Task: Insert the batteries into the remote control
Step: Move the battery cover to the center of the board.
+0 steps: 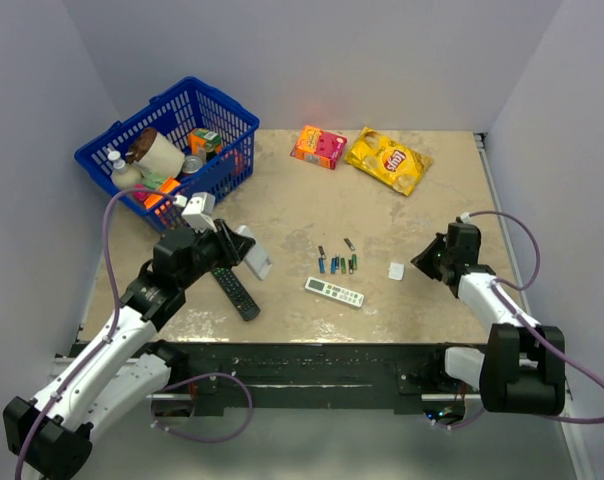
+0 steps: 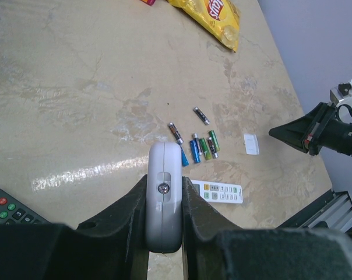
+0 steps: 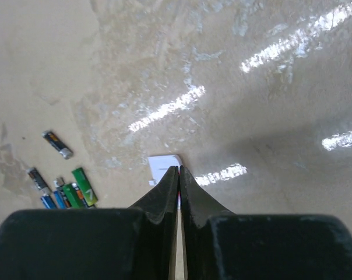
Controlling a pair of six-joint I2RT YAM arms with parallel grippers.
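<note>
Left gripper (image 2: pixel 164 195) clamps the remote (image 2: pixel 164 163) edge-on. Right gripper (image 3: pixel 179 172), tips pressed together and empty, sits just short of a white cover (image 3: pixel 163 165) (the battery door, probably). Loading not begun: batteries (image 2: pixel 198 146) lie clustered beyond; next, open and pinch one.

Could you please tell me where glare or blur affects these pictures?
Right wrist: bright glare streaks across the table, with the fingers underexposed. Left wrist: one glare streak left of the remote control, and a dark foreground. Top external: even light, sharp, soft shadows only.
</note>
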